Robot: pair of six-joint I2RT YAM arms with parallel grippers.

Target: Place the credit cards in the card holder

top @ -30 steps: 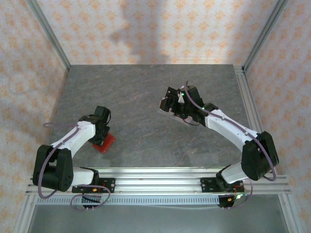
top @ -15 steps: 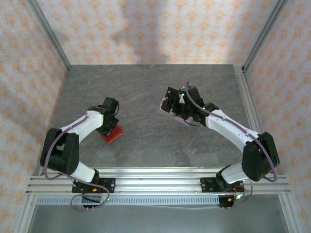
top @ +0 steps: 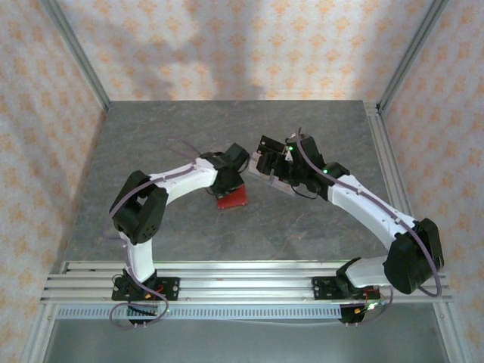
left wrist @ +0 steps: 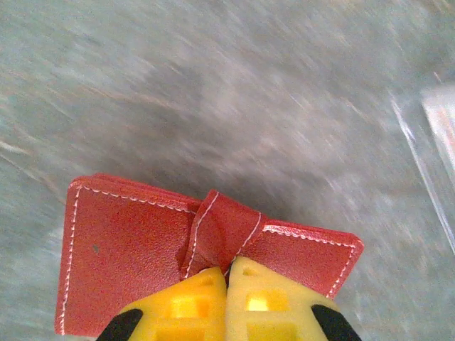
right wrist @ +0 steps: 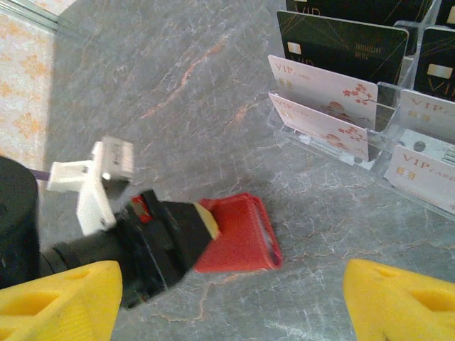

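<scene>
Red card holder (top: 232, 199) pinched in the left gripper (left wrist: 227, 273), near the middle of the top view.

The card holder is folded closed with its snap tab wrapped over the edge. The left gripper's yellow fingers are pressed together on that tab side. It sits low over the grey tabletop (top: 174, 136); whether it touches cannot be told. In the right wrist view it lies lower centre. The credit cards (right wrist: 327, 89), pale ones marked VIP and black ones behind, stand upright in a clear stand (right wrist: 384, 106) at the upper right of that view, near the holder but apart from it. The right gripper (right wrist: 231, 284) hangs above with its jaws spread wide and holds nothing.
</scene>
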